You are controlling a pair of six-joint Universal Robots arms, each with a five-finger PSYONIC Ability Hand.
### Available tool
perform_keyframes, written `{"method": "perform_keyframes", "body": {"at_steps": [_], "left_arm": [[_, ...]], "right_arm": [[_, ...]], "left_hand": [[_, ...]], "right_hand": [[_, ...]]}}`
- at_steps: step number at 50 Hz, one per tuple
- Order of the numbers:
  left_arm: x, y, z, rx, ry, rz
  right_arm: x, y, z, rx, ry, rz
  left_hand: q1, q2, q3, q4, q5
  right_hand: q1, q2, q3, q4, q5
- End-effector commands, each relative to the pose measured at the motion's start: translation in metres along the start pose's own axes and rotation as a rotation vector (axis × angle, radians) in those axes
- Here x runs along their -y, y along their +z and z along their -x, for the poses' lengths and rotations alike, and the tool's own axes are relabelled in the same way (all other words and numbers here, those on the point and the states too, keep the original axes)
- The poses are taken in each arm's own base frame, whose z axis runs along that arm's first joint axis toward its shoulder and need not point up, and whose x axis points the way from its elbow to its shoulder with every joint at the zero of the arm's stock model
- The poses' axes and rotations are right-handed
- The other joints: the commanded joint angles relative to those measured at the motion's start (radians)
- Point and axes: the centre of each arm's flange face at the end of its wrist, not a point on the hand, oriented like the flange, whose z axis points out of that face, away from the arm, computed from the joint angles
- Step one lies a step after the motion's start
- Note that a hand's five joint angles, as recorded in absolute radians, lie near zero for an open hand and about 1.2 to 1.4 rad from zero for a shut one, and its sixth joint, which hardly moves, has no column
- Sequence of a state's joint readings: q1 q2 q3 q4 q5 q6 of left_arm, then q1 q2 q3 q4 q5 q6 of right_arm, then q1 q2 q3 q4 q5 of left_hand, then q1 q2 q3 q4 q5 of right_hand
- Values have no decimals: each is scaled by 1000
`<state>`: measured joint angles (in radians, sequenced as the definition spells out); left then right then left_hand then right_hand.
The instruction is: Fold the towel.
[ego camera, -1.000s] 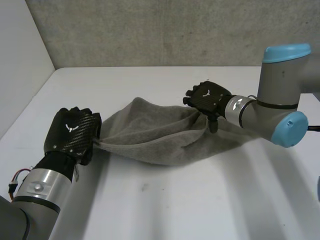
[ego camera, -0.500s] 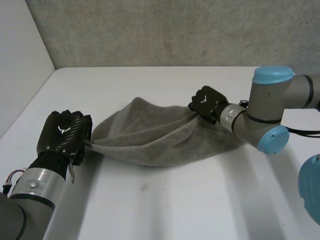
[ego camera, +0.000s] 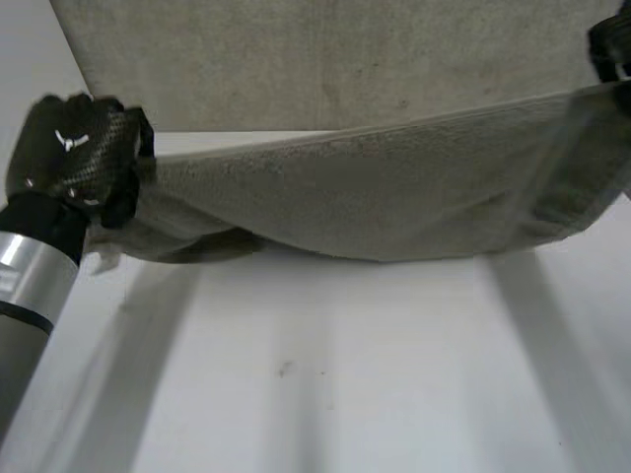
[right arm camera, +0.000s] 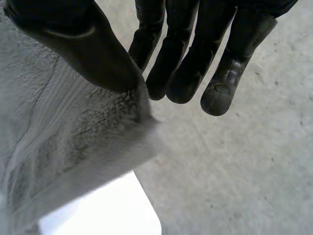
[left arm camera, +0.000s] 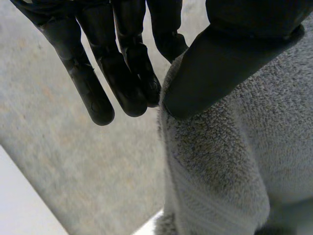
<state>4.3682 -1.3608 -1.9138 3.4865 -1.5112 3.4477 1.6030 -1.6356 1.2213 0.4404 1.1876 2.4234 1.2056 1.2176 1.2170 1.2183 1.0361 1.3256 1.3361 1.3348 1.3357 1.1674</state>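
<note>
Towel, now lifted from the table and stretched: soft, sagging; my left hand and right hand each pinch an end corner.

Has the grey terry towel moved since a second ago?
Yes. The grey terry towel has risen from the white table and stretched wide, its top edge against the grey back wall, pinched by the left hand and right hand.
</note>
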Motion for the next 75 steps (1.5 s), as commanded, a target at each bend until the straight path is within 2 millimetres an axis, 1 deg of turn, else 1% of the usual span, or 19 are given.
{"method": "perform_keyframes", "body": {"at_steps": [1,5,10,17,19,20,22,23,29,32,37,42,44,45,47,57,65,70,75], "left_arm": [[4,0,-9,-64,-2,62],[-38,18,-21,-123,-10,248],[-73,37,-34,-174,-2,381],[-87,86,-38,-177,87,341],[-66,120,-32,-141,127,225],[-66,120,-32,-140,127,224],[-23,155,-15,-53,131,39],[-23,155,-15,-52,131,38],[50,183,14,118,-4,-319],[73,183,24,165,-77,-457],[56,178,18,146,-95,-431],[7,164,6,106,-94,-261],[-35,144,-6,69,-94,-111],[-35,144,-6,69,-94,-110],[-73,119,-19,34,-96,24],[-157,45,-47,-100,-27,352],[-179,18,-56,-174,104,440],[-180,21,-51,-150,115,420],[-182,30,-39,-97,118,384]], "right_arm": [[-8,-15,8,91,13,126],[-41,5,35,236,-50,232],[-54,30,70,339,-83,280],[-57,81,93,297,-138,259],[-50,116,79,160,-136,168],[-50,117,79,159,-136,168],[-22,145,48,-56,-76,-2],[-21,145,48,-57,-75,-3],[32,150,-9,-330,144,-356],[44,141,-18,-358,206,-436],[31,134,-2,-282,211,-365],[-6,118,50,-17,202,-224],[-22,113,65,51,201,-178],[-22,113,65,52,201,-178],[-63,99,96,169,195,-68],[-140,51,168,343,95,131],[-175,40,162,285,128,207],[-178,40,153,250,159,214],[-184,43,143,211,231,227]], "left_hand": [[191,179,179,178,186],[191,179,179,178,186],[191,179,179,178,186],[191,179,179,178,186],[191,179,179,178,186],[191,179,179,178,186],[191,179,179,178,186],[191,179,179,178,186],[191,179,179,178,186],[191,179,179,178,186],[191,179,179,178,186],[191,179,179,178,186],[191,179,179,178,186],[191,179,179,178,186],[191,179,179,178,186],[191,179,179,178,186],[191,179,179,178,186],[191,179,179,178,186],[-91,-103,-102,-103,-96]], "right_hand": [[71,60,61,61,54],[71,60,61,61,54],[71,60,61,61,54],[71,60,61,61,54],[71,60,61,61,54],[71,60,61,61,54],[71,60,61,61,54],[71,60,61,61,54],[71,60,61,61,54],[71,60,61,61,54],[71,60,61,61,54],[71,60,61,61,54],[71,60,61,61,54],[71,60,61,61,54],[71,60,61,61,54],[71,60,61,61,54],[71,60,61,61,54],[71,60,61,61,54],[71,60,61,61,54]]}}
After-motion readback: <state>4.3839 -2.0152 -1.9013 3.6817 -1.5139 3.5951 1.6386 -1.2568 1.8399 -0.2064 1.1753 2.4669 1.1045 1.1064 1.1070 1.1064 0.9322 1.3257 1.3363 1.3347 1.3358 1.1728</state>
